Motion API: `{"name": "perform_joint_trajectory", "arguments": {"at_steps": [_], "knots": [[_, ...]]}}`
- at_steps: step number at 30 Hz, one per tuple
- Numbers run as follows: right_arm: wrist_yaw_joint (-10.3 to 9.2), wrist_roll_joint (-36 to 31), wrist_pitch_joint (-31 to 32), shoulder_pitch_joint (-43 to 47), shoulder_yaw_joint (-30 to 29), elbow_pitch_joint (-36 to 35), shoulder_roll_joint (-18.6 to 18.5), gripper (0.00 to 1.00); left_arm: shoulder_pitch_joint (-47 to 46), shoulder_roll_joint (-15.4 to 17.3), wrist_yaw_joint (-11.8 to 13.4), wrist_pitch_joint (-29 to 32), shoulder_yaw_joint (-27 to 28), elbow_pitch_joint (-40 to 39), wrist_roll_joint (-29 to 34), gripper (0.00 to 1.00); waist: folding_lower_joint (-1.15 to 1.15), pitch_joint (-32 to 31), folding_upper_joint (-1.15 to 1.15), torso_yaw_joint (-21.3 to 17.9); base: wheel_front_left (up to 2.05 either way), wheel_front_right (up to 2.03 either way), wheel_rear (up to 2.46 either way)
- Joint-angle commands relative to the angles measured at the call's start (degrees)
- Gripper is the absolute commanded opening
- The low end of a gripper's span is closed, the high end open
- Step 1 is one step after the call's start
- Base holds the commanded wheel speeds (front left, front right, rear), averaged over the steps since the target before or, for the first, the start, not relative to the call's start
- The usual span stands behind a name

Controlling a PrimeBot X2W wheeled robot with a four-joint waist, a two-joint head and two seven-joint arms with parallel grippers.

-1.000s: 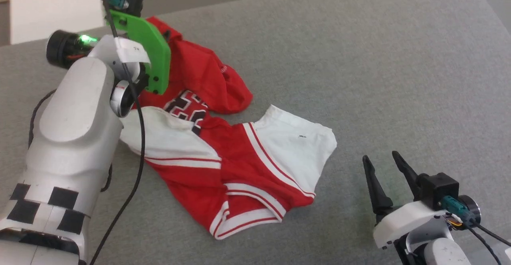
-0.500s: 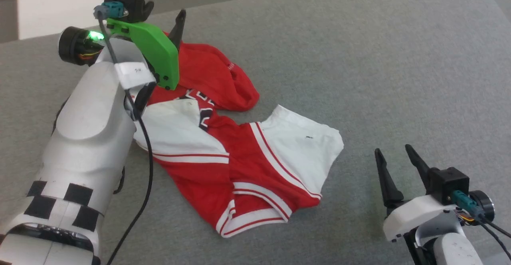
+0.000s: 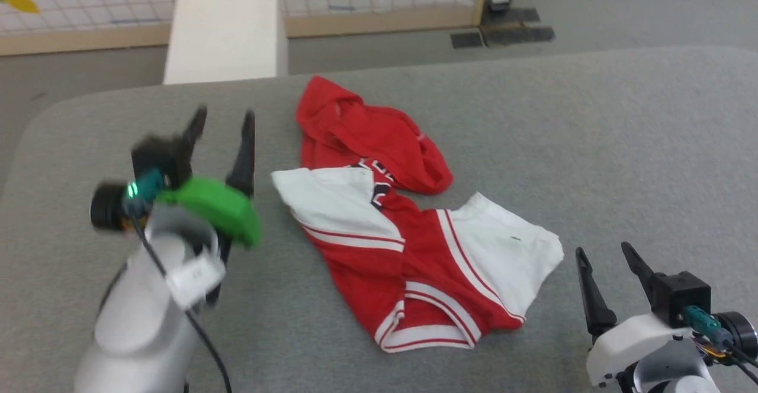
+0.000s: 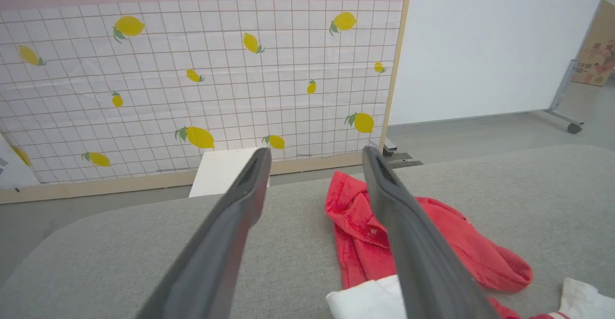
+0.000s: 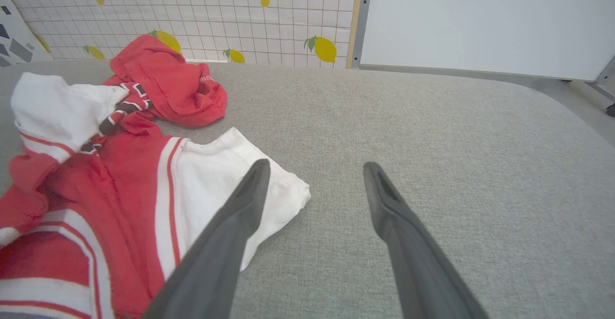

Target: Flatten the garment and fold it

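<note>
The table [image 3: 592, 144] is covered in grey woven cloth that is matt, with a fine, slightly rough grain.

The garment [image 3: 414, 245] is thin, matt, soft cloth, heavily creased. Its bunched 12 o'clock end shows a stitched hem.

My left gripper [image 4: 315, 151] and my right gripper [image 5: 315, 164] have dark fingers that look like smooth plastic with a dull satin finish.

At 6 o'clock from my left gripper in the head view, the green bracket [image 3: 219, 206] looks like smooth plastic. My forearm shell [image 3: 142, 322] is white and smooth, with a faint sheen.

In the left wrist view:
- Printed backdrop sheet [image 4: 192, 69]: matt, lightly wrinkled. Paper or film, I cannot tell.
- Frame [image 4: 395, 69]: bare pale wood.
- White panel [image 4: 480, 45] at 2 o'clock: smooth, matt.
</note>
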Motion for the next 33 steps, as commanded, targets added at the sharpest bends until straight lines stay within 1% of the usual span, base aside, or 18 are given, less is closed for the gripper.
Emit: {"name": "perform_joint_trajectory", "arguments": {"at_steps": [1, 4, 8, 12, 14, 16, 23, 25, 27, 30, 33], "knots": [[-0.09, -0.4, 0.9, 1.7, 0.1, -1.1, 0.1, 1.0, 8.6, 0.3, 2.7, -0.3, -0.3, -4.1, 0.0, 1.0, 0.0, -4.6, 0.0, 4.6, 0.0, 0.0, 0.0], [-0.09, -0.3, 2.1, 2.8, 0.6, -1.5, 0.1, 1.0, 15.6, -0.6, 4.6, -1.0, -0.2, -8.3, -1.1, 1.0, 0.0, -5.5, 0.0, 5.4, 0.0, 0.0, 0.0], [-0.09, -0.2, 4.0, 4.2, 1.3, -1.8, 0.1, 1.0, 23.0, -1.3, 5.2, -2.2, -0.8, -12.2, -1.2, 1.0, 0.0, -6.1, 0.0, 6.2, 0.0, 0.0, 0.0], [-0.09, -0.6, 7.3, 3.9, 1.3, -2.0, 0.0, 1.0, 27.0, -2.2, 5.9, -2.9, -1.3, -15.3, -0.5, 1.0, 0.0, -5.6, 0.0, 7.5, 0.0, 0.0, 0.0], [-0.09, -0.8, 10.3, 3.0, 1.4, -1.6, -1.2, 1.0, 27.8, -2.6, 6.3, -3.0, -1.8, -16.6, 0.2, 1.0, 0.0, -5.1, 0.0, 8.3, 0.0, 0.0, 0.0], [-0.09, 0.5, 14.5, 1.3, 1.3, -0.7, -2.4, 1.0, 28.0, -2.8, 6.5, -3.0, -2.2, -17.4, 0.8, 1.0, 0.0, -4.3, 0.0, 9.1, 0.0, 0.0, 0.0], [-0.09, 9.0, 34.6, -8.0, 3.6, 4.8, -9.1, 1.0, 25.9, -3.4, 6.1, -2.7, -3.5, -18.0, 1.4, 1.0, 0.0, -1.2, 0.0, 12.1, 0.0, 0.0, 0.0], [-0.09, 10.4, 39.6, -10.5, 4.4, 6.3, -11.0, 1.0, 25.4, -3.6, 6.0, -2.6, -3.7, -18.1, 1.4, 1.0, 0.0, -0.4, 0.0, 13.0, 0.0, 0.0, 0.0], [-0.09, 11.5, 43.6, -12.5, 4.3, 8.0, -11.8, 1.0, 24.9, -3.8, 6.0, -2.6, -3.8, -18.1, 1.4, 1.0, 0.0, 0.2, 0.0, 13.9, 0.0, 0.0, 0.0], [-0.09, 11.3, 48.0, -14.2, 4.3, 10.8, -12.6, 1.0, 24.3, -4.1, 6.0, -2.5, -4.1, -18.1, 1.4, 1.0, 0.0, 1.1, 0.0, 15.1, 0.0, 0.0, 0.0], [-0.09, 10.4, 48.9, -15.0, 4.2, 13.0, -12.8, 1.0, 23.8, -4.4, 5.9, -2.4, -4.4, -18.0, 1.3, 1.0, 0.0, 1.9, 0.0, 16.3, 0.0, 0.0, 0.0]]}}
